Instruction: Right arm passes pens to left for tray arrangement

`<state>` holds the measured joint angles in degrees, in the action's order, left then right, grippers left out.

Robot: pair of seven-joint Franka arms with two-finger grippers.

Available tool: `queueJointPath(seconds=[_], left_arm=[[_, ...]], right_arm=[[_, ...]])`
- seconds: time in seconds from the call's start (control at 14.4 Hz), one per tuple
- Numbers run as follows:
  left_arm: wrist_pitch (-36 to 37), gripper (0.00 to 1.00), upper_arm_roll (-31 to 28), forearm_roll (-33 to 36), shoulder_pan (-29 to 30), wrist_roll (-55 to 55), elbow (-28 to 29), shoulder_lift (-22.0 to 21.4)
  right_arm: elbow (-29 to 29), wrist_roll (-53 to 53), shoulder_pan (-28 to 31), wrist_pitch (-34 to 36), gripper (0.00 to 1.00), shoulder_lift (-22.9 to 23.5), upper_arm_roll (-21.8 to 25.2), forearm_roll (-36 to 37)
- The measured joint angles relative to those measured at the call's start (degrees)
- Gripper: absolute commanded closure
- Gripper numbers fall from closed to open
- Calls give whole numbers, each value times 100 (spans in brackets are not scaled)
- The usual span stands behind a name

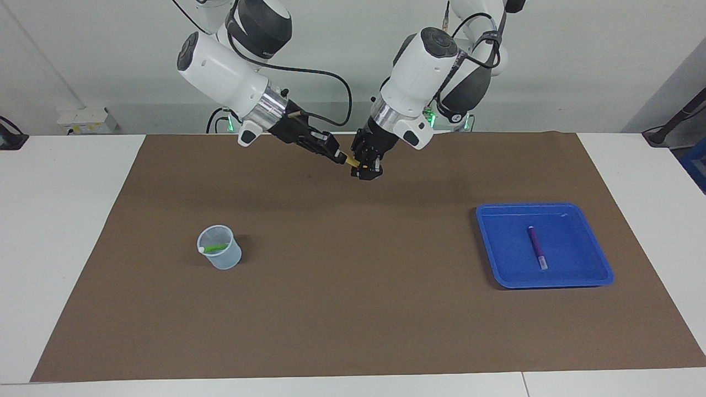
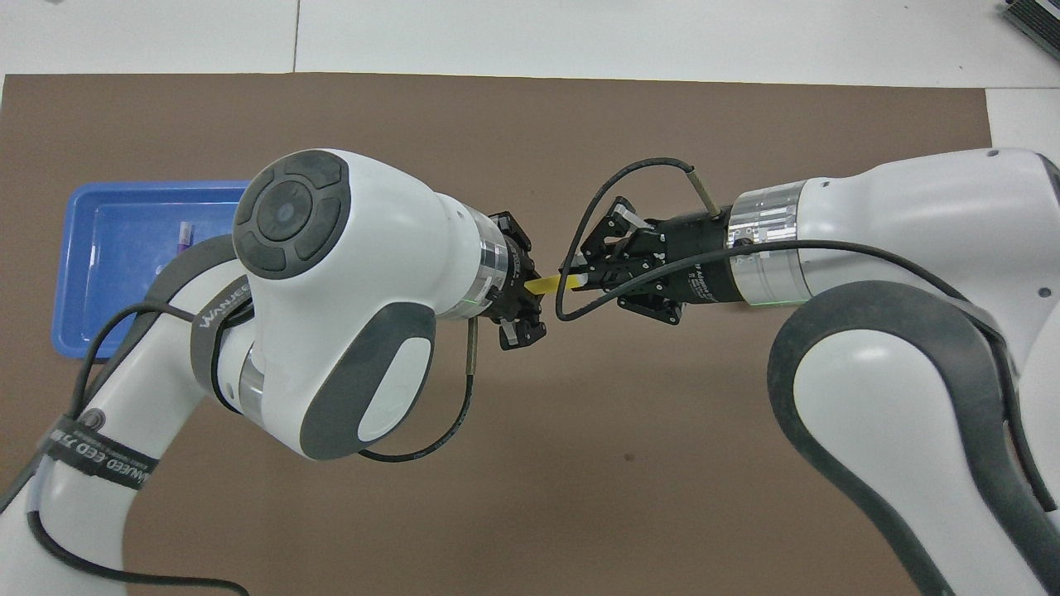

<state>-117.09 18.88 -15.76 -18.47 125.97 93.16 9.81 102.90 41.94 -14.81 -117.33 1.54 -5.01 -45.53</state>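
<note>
Handover point is up in the air over the robots' end of the brown mat point(image 1: 353, 309). Left claw point(image 1: 368, 168) and right claw point(image 1: 337, 157) both pinch the yellow pen point(image 2: 546, 284), one at each end. Pen's long axis runs straight from claw to claw, sloping down toward the left claw, pale tip at the right claw's side. My read: right has to let go before left can swing toward the tray.

Farther out on the counter point(image 1: 66, 220): blue tray point(image 1: 598, 273) at the left arm's end, purple pen point(image 1: 536, 247) lying flat in it. Translucent cup point(image 1: 220, 255) at the right arm's end, green pen point(image 1: 214, 248) leaning inside.

Writing: left arm's strap reads "WANVEED" point(image 2: 217, 308); the right wrist label is unreadable.
</note>
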Motion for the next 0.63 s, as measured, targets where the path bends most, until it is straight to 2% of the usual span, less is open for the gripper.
queueJointPath(seconds=[0.07,0.14,0.21,0.28,0.42,0.56,0.63], left_arm=[[6,25,-9,0,2,-23,-1,-29],[17,20,-19,0,4,-42,-1,-59],[17,20,-33,3,10,-56,-2,-83],[17,21,-49,7,19,-69,-2,-102],[18,37,-81,9,26,-91,-2,-120],[18,44,-93,10,27,-94,-2,-134],[18,51,-93,10,26,-95,-2,-137]], right_arm=[[2,-1,-2,0,98,-3,0,-1],[14,-7,-2,0,98,-2,2,-1],[36,-19,-2,18,98,-2,2,-1],[65,-36,-2,26,98,-2,1,-1],[90,-53,-2,27,98,-2,1,-1],[91,-54,-2,27,98,-2,1,-1],[92,-54,-2,27,98,-2,1,-1]])
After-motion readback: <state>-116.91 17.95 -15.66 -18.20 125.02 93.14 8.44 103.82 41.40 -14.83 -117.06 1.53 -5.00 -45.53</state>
